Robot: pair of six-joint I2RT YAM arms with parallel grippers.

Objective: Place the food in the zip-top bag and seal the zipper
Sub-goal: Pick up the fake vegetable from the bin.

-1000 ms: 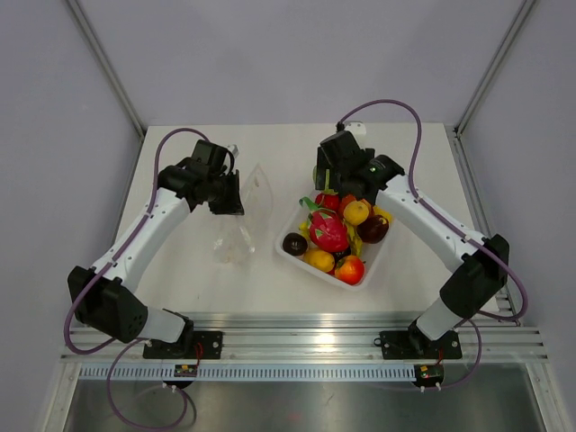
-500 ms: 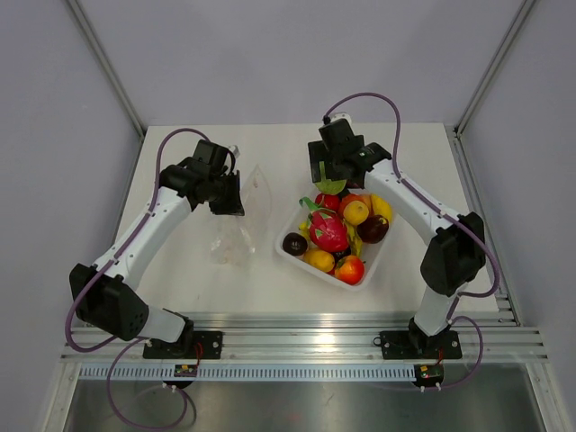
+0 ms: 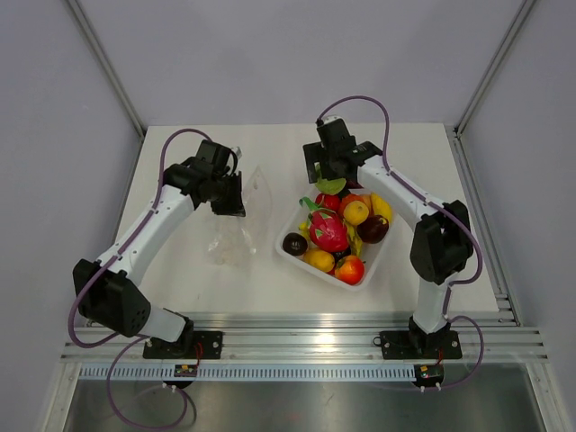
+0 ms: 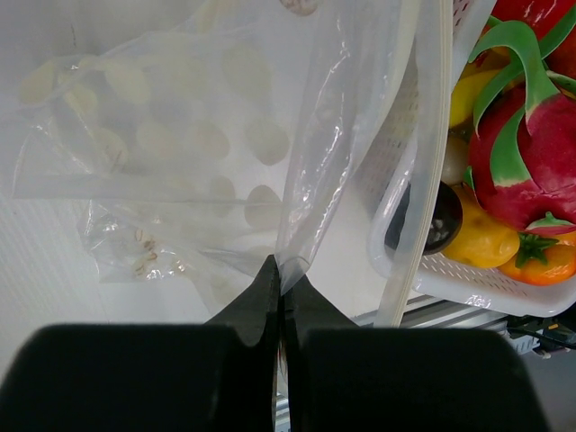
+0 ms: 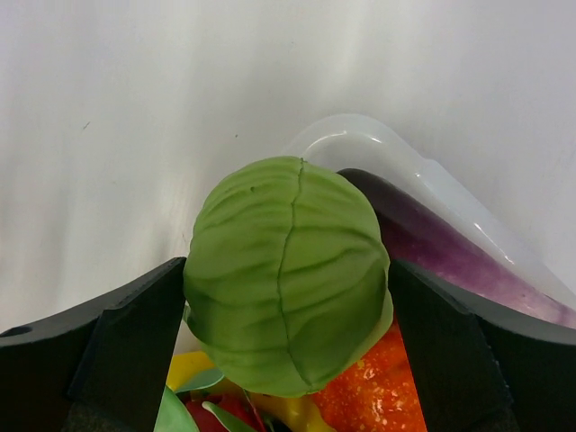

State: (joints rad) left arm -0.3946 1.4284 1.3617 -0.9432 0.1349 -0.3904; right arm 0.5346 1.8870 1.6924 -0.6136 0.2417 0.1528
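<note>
My left gripper (image 3: pixel 230 194) is shut on an edge of the see-through zip-top bag (image 3: pixel 241 225), which hangs crumpled down to the table. In the left wrist view the fingertips (image 4: pixel 281 270) pinch a fold of the bag (image 4: pixel 225 135), and the zipper strip (image 4: pixel 423 180) runs down beside them. My right gripper (image 3: pixel 329 180) is open around a green leafy toy vegetable (image 3: pixel 330 187), at the far corner of the white tray (image 3: pixel 284 255). The right wrist view shows that vegetable (image 5: pixel 288 270) between both fingers. The pink dragon fruit (image 3: pixel 328 231) and the other food lie in the tray.
In the right wrist view a purple eggplant (image 5: pixel 450 252) and an orange piece (image 5: pixel 387 396) lie under the green vegetable, inside the tray rim (image 5: pixel 360 139). The left wrist view shows the tray (image 4: pixel 468 274) and the dragon fruit (image 4: pixel 531 153) just right of the bag.
My right arm has swung its elbow in and shifted the gripper slightly left, with its fingers open around the green vegetable. The left arm and the bag have barely moved.
</note>
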